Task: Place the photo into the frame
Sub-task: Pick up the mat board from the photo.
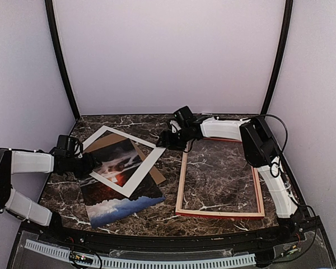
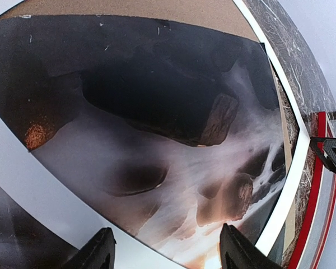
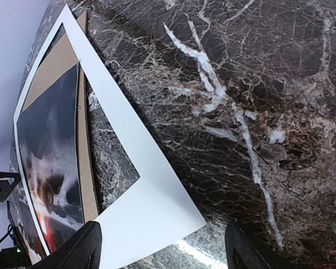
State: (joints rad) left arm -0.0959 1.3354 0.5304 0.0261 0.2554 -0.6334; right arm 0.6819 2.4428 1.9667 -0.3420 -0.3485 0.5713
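Observation:
The photo (image 1: pixel 119 203) lies flat at the left of the table, its upper part under a white mat border (image 1: pixel 139 175). The frame (image 1: pixel 219 213) lies flat on the right, pale wood up, with a thin red edge showing. My left gripper (image 1: pixel 93 164) is open and empty, low over the mat's left edge. In the left wrist view the photo (image 2: pixel 173 140) fills the space ahead of the open left gripper (image 2: pixel 168 252). My right gripper (image 1: pixel 163 140) is open and empty just above the mat's right corner (image 3: pixel 151 210). The right wrist view also shows the photo (image 3: pixel 50 157).
A brown backing board (image 1: pixel 157 176) lies under the mat and photo, sticking out at the top and right. The dark marble table (image 1: pixel 157 124) is walled by pale panels at the back and sides. The frame's red edge (image 2: pixel 319 185) shows in the left wrist view.

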